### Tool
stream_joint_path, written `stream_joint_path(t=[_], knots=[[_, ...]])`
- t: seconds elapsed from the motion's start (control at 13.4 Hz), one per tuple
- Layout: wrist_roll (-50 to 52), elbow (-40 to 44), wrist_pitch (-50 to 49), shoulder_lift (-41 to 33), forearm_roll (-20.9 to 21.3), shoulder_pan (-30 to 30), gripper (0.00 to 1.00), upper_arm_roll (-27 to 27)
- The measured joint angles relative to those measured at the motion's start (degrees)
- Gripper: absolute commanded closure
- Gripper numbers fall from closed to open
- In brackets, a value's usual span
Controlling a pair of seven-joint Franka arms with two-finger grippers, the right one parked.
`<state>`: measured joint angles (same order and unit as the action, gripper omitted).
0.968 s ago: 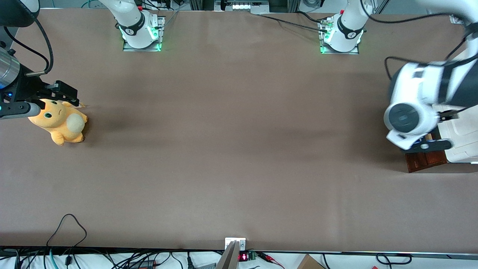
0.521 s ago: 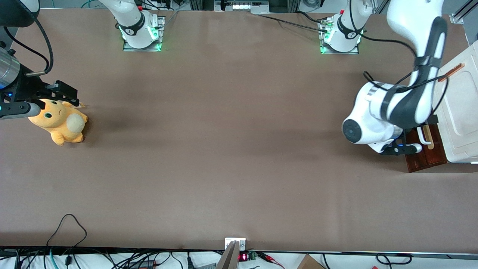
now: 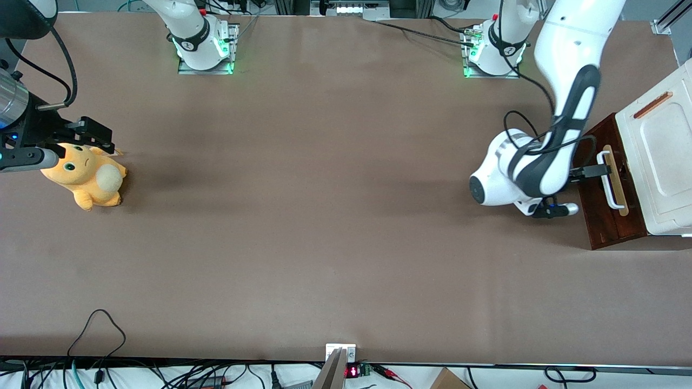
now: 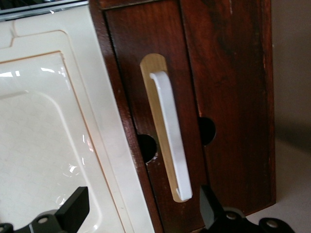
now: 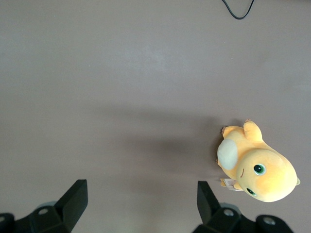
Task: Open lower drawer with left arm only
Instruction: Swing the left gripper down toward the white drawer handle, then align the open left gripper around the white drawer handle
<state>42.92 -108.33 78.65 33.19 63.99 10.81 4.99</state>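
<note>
The lower drawer [image 3: 601,216] has a dark red-brown wooden front with a round finger hole, below a drawer with a white bar handle [image 3: 611,181] on a pale wood strip. It stands at the working arm's end of the table and looks shut. My left gripper [image 3: 594,172] is level with the handle, just in front of the drawer front. In the left wrist view the gripper [image 4: 141,213] is open, its black fingers [image 4: 73,209] wide apart. One end of the handle [image 4: 170,141] lies between them, close to one finger and apart from it. Nothing is held.
A white cabinet panel [image 3: 662,162] with a small orange-brown strip [image 3: 652,105] sits beside the drawer front, also in the left wrist view [image 4: 48,136]. An orange plush toy [image 3: 86,175] lies toward the parked arm's end. A black cable loop [image 3: 97,324] lies near the table's front edge.
The left arm has swung off the cabinet toward the table's middle, uncovering the drawer front and handle. Its gripper now faces the handle.
</note>
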Motion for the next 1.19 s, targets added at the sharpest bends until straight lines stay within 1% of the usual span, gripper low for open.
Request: stream_joint_path(t=[0.22, 0.45, 0.52, 1.04, 1.19], knots=[[1.45, -0.11, -0.64, 2.64, 0.88, 1.54, 0.00, -0.07], [1.45, -0.13, -0.67, 3.34, 5.30, 1.83, 0.00, -0.30], [1.44, -0.13, -0.65, 3.37, 5.94, 1.83, 0.00, -0.38], [1.45, -0.14, 1.43, 3.86, 6.15, 1.83, 0.00, -0.67], [1.45, -0.14, 1.61, 4.18, 7.34, 1.77, 0.00, -1.19]])
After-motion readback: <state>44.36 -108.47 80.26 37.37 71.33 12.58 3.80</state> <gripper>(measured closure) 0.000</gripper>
